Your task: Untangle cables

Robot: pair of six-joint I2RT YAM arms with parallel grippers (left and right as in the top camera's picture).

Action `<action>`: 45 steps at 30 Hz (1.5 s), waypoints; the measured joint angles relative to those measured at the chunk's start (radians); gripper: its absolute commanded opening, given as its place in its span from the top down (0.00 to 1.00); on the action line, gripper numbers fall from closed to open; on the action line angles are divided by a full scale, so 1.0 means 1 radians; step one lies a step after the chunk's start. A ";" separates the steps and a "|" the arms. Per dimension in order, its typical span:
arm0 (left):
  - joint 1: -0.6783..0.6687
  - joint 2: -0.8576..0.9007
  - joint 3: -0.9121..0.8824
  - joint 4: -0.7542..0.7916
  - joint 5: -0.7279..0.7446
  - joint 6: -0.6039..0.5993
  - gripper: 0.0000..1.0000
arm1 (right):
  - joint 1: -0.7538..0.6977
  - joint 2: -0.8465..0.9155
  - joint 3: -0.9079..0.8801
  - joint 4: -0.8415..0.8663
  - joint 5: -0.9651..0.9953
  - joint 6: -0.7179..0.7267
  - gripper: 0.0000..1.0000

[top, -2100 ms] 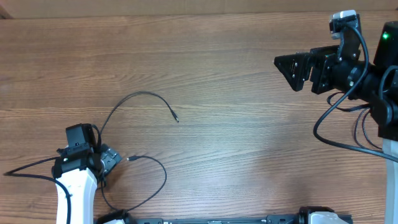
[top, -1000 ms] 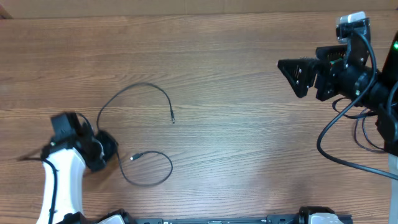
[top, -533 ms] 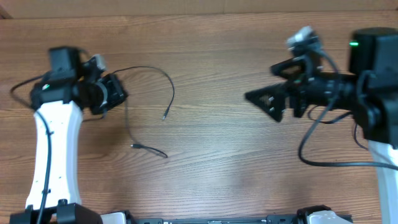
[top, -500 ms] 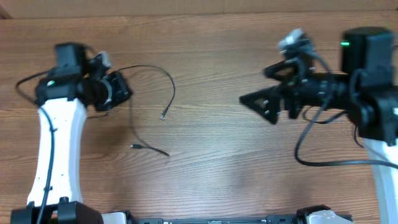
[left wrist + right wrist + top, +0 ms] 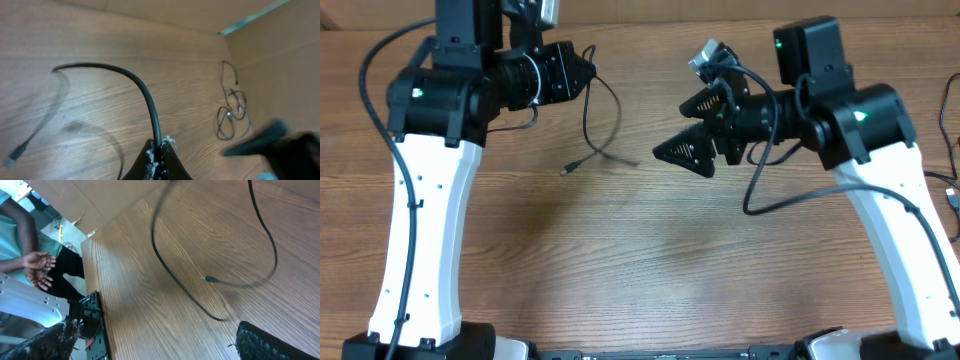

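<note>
Your left gripper [image 5: 582, 76] pinched the cable [image 5: 155, 117] hanging over the table [image 5: 720, 260], while your right gripper [image 5: 682, 128] stood spread beside it; a hasty pull could have slipped the thin cable out.

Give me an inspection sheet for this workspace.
Surface: wooden table, wood grain, no marks seen.
Job's things: thin black cable hangs looped from the left gripper; a separate cable bunch lies farther off.
Clutter: nothing seen.
Grippers: left gripper shut on the thin black cable; right gripper open, holding nothing.
Cables: thick arm wires loop off the right arm.
Surroundings: cardboard wall; person in teal beside the table.
</note>
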 measured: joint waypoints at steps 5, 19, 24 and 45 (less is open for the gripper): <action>-0.001 0.005 0.071 0.003 0.010 -0.019 0.96 | 0.001 0.031 -0.002 0.116 -0.063 0.004 0.00; -0.147 0.009 0.201 0.093 0.046 -0.097 0.96 | 0.052 0.075 -0.014 0.381 -0.178 0.007 0.00; -0.166 0.009 0.215 0.055 0.049 -0.100 0.96 | 0.056 0.126 -0.025 0.473 -0.186 0.010 0.00; -0.166 0.011 0.233 0.057 0.047 -0.101 0.95 | 0.035 0.131 -0.026 0.548 -0.249 0.033 0.96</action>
